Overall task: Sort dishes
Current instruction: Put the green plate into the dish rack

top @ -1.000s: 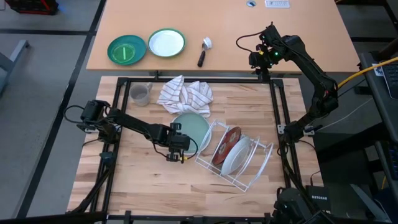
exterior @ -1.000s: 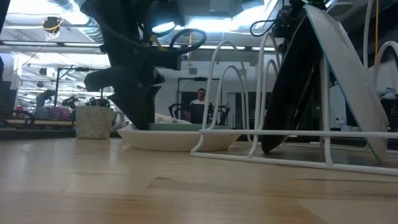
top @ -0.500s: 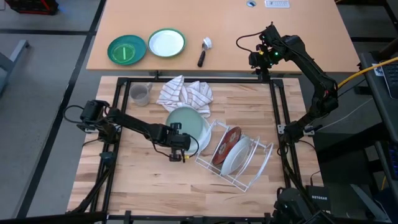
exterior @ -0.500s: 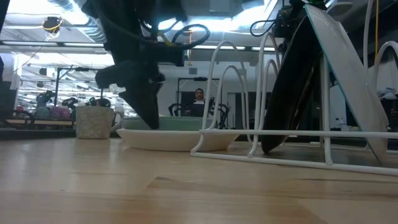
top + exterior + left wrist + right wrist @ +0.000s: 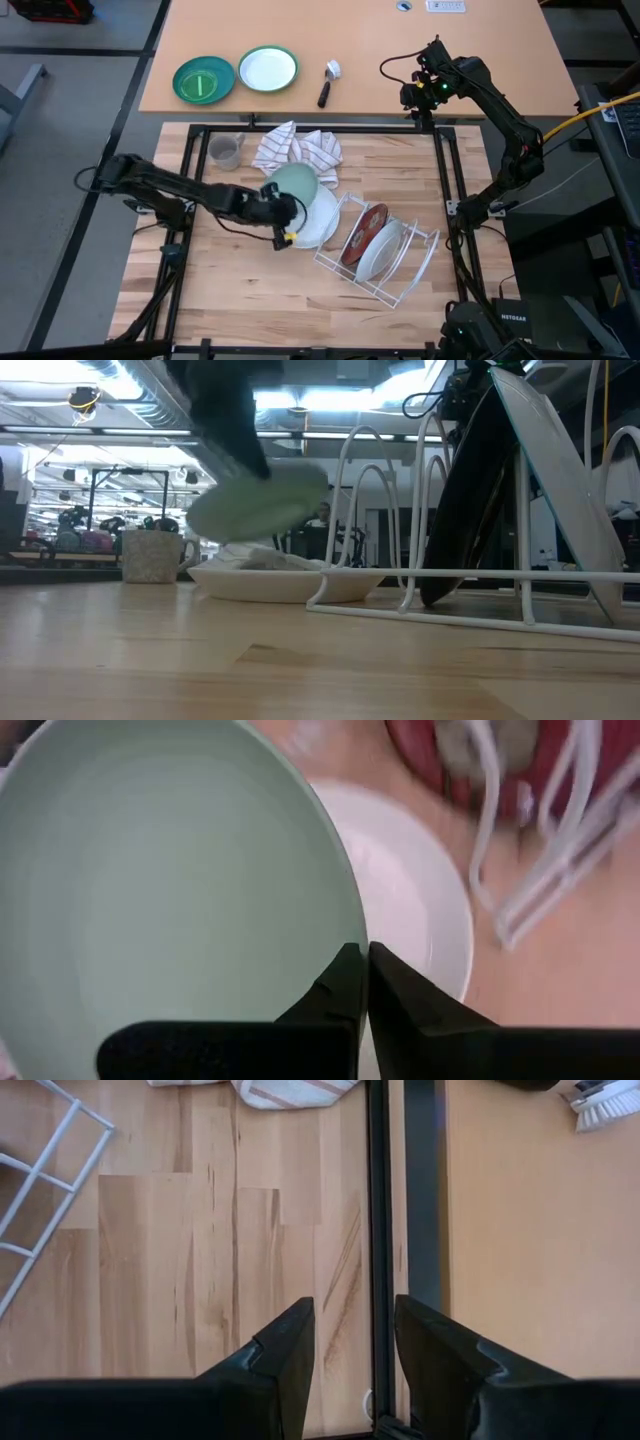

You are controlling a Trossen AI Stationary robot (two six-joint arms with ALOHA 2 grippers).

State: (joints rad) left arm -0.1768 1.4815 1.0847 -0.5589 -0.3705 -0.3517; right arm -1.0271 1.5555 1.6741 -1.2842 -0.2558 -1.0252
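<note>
My left gripper (image 5: 284, 222) is shut on a pale green plate (image 5: 293, 185), which hangs tilted above a white plate (image 5: 322, 222) lying flat on the table. In the low view the pale green plate (image 5: 258, 500) is blurred, clear of the white plate (image 5: 280, 582). A white wire rack (image 5: 385, 262) to the right holds a dark red plate (image 5: 362, 230) and a white plate (image 5: 381, 250) on edge. My right gripper (image 5: 352, 1315) waits open, high over the table's far right corner (image 5: 415, 92). My left gripper pinches the pale green plate's rim (image 5: 350, 935) between its two fingers, at the plate's near edge. The fingers (image 5: 400, 1000) come from the table's near left side, slanting. The plate is lifted clear of the white plate (image 5: 420, 910) and tilted.
A grey mug (image 5: 225, 152) and a striped cloth (image 5: 298, 150) lie at the far side of the work table. On the farther table are a green plate (image 5: 203, 80), a green-rimmed white plate (image 5: 268, 68) and a brush (image 5: 328, 82). A black frame (image 5: 440, 160) borders the table.
My left gripper has shut on the pale green plate's near rim and risen with it. The plate has come up off the white plate, tipped, and shifted a little toward the far left.
</note>
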